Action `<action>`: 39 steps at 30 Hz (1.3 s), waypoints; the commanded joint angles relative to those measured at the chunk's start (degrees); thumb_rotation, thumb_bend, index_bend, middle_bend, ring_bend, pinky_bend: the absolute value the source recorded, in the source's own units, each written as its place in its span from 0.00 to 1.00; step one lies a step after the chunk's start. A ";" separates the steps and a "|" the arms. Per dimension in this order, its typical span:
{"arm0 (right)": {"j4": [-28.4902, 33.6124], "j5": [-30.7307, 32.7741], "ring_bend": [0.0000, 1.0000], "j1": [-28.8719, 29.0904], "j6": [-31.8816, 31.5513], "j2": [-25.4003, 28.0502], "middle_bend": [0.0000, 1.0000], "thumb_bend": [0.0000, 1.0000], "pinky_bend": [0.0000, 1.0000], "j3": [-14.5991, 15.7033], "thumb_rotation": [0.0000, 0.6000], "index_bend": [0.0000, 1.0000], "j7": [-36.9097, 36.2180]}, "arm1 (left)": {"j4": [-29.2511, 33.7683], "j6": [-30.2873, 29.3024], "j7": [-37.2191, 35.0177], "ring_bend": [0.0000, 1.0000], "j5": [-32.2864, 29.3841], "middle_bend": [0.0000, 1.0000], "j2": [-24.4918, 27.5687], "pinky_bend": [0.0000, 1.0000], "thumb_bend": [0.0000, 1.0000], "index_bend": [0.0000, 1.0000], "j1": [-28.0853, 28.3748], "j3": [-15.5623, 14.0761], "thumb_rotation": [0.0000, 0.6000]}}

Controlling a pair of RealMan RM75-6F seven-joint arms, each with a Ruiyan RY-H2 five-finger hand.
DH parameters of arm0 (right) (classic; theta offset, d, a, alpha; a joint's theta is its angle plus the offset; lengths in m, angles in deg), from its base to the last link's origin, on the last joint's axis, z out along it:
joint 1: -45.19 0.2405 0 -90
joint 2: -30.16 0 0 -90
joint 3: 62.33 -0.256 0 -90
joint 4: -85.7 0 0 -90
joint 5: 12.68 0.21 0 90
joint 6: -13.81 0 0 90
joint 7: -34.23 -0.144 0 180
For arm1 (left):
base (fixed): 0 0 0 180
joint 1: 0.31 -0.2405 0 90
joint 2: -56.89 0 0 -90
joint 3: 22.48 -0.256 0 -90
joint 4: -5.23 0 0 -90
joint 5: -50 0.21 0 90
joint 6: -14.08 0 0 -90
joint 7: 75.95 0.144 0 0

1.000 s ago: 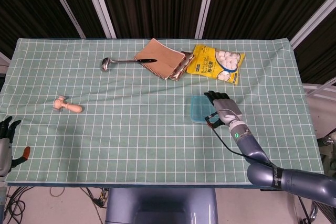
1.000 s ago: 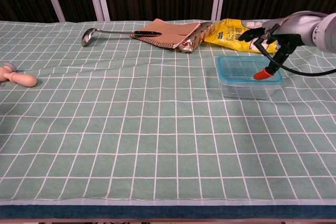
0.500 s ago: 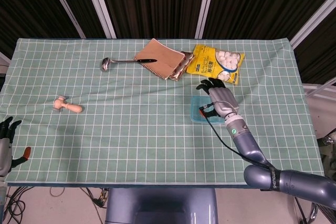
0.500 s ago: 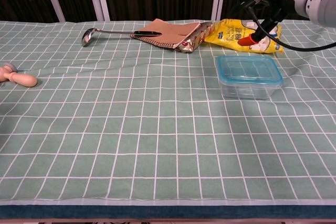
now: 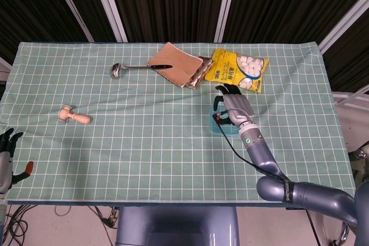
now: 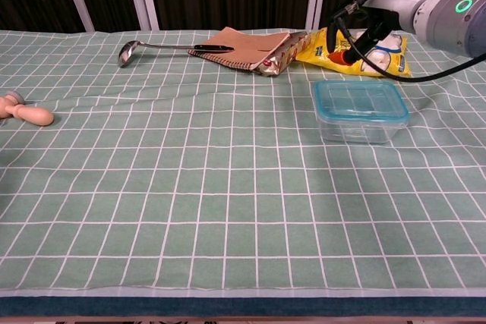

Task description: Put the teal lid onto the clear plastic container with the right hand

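Fingers (image 6: 343,14) spread, right hand (image 6: 364,24) above teal lid (image 6: 360,102)

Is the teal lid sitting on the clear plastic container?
Yes, the teal lid lies flat on the clear plastic container, with nothing touching it.

Table, green checked cloth (image 6: 190,187): lidded clear container (image 6: 359,111) right; snack bag (image 6: 357,49), notebook (image 6: 243,45), ladle (image 6: 152,48) at back; wooden peg (image 6: 26,111) left.
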 commanded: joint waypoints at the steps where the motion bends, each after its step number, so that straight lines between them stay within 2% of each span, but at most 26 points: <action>1: -0.87 -0.13 0.00 0.08 0.62 -0.63 0.15 0.49 0.00 0.08 1.00 0.58 0.00 | 0.05 0.05 0.05 0.00 -0.11 0.00 0.01 0.00 0.35 0.13 0.02 0.00 1.00; 10: -2.48 -0.33 0.00 -0.08 3.13 -0.75 0.14 0.57 0.00 0.91 1.00 0.58 0.25 | 0.04 0.19 0.27 0.00 -0.63 0.00 0.04 0.00 0.35 0.13 0.12 0.08 1.00; 15: -2.99 -1.11 0.00 -1.08 3.78 -0.89 0.12 0.57 0.00 1.88 1.00 0.58 -0.54 | 0.04 0.08 0.40 0.00 -0.55 0.00 -0.04 0.00 0.35 0.13 0.12 0.01 1.00; 23: -5.77 -4.53 0.00 -2.56 2.85 -2.87 0.03 0.57 0.00 3.66 1.00 0.60 -0.83 | -0.02 0.04 0.65 0.00 -0.85 0.00 -0.10 0.00 0.35 0.13 0.20 0.11 1.00; 33: -5.66 -7.73 0.00 -4.90 2.79 -3.06 0.00 0.57 0.00 5.28 1.00 0.60 -1.92 | -0.12 0.06 0.99 0.00 -1.06 0.00 -0.20 0.00 0.35 0.13 0.28 0.07 1.00; 39: -5.69 -9.05 0.00 -5.58 3.16 -3.42 0.00 0.57 0.00 5.27 1.00 0.60 -2.78 | -0.10 -0.04 1.15 0.00 -1.07 0.00 -0.27 0.00 0.35 0.13 0.28 0.03 1.00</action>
